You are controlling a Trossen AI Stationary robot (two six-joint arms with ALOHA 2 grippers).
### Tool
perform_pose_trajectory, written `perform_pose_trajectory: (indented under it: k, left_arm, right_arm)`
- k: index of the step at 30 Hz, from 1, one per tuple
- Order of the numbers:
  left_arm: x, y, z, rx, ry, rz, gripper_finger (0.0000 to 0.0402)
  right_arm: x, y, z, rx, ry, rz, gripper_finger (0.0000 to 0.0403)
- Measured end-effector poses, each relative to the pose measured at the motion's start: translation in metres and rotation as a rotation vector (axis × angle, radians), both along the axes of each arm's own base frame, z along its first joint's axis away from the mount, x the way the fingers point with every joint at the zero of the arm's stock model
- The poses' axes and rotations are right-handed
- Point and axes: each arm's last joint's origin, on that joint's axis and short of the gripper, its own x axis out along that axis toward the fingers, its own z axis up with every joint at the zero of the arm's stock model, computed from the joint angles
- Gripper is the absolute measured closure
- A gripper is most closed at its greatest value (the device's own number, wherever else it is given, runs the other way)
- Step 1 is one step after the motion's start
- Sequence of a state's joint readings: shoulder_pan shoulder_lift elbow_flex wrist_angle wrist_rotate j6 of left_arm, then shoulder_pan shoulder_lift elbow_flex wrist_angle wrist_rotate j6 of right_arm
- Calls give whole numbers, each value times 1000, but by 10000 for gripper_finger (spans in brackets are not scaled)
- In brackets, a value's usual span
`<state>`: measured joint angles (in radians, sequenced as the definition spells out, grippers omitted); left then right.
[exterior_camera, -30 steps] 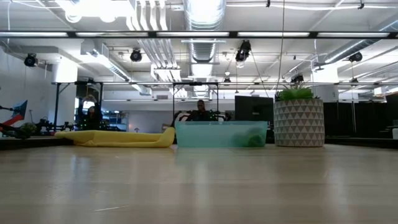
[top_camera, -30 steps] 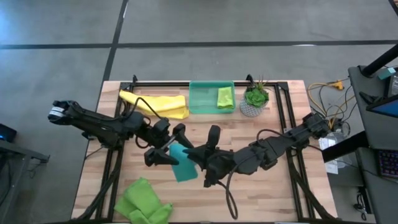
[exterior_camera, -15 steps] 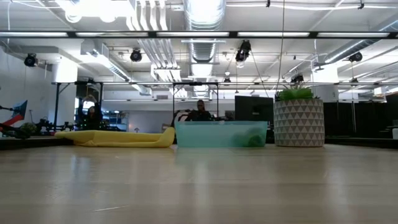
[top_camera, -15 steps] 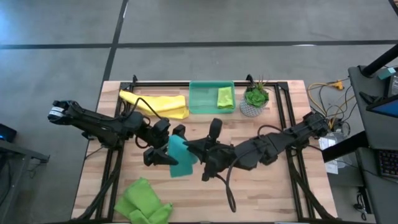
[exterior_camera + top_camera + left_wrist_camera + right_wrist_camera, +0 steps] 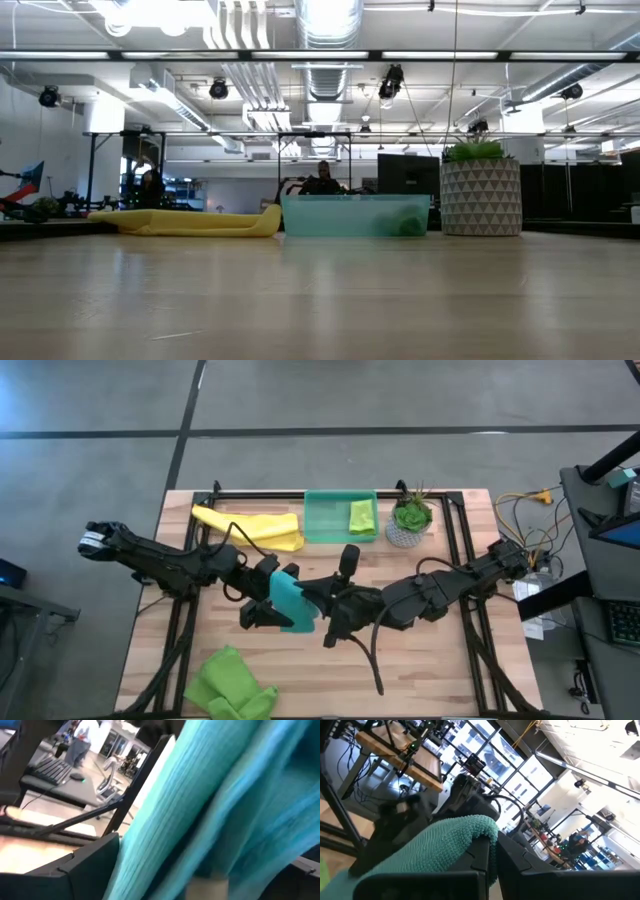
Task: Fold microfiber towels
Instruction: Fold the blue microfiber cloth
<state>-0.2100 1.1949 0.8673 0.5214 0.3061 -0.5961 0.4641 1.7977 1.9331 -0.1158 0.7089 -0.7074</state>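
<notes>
The teal-blue towel (image 5: 290,600) stands bunched at the table's middle, between my two grippers. My right gripper (image 5: 318,604) is shut on it from the right side. My left gripper (image 5: 266,598) is open on the towel's left side. Its fingers stand on either side of the cloth, which fills the left wrist view (image 5: 215,810). The yellow towel (image 5: 255,528) lies at the far left. One lime green towel (image 5: 362,515) lies in the green tray (image 5: 325,518). The other (image 5: 230,685) lies at the near left. My right gripper pinches the teal towel's upper edge (image 5: 481,827) between its two fingers, coming from the table's right. The cloth curls over the fingertips and hangs below them, slack. One layer or several, I cannot tell. I cannot tell whether my left gripper touches the towel.
A potted plant (image 5: 408,520) stands right of the tray at the far edge. A black frame's rails (image 5: 455,550) run along the table's left, far and right sides. Cables (image 5: 525,510) lie off the far right corner.
My right gripper has gone up a little with the teal towel's right edge. The towel was already raised off the table. It now stands raised and bunched against my left gripper.
</notes>
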Motion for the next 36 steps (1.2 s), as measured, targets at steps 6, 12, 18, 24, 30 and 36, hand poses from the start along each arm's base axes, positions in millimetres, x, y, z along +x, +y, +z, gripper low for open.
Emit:
perform_pose_trajectory:
  k: [6,12,18,24,30,36]
  left_arm:
    - [0,1,-2,0,15,20,67]
    - [0,1,-3,6,12,22,146]
    - [0,1,-3,22,2,25,228]
    - [0,1,-3,45,-12,29,311]
    - [0,1,-3,53,-15,28,390]
    - [0,1,-3,53,-15,27,387]
  right_arm:
    - [0,-1,3,4,-7,-2,390]
    - [0,-1,3,21,-12,-2,390]
    - [0,-1,3,21,-12,-2,390]
    - [0,-1,3,21,-11,-1,390]
    - [0,-1,2,18,-6,-1,390]
    - [0,-1,1,23,1,-1,390]
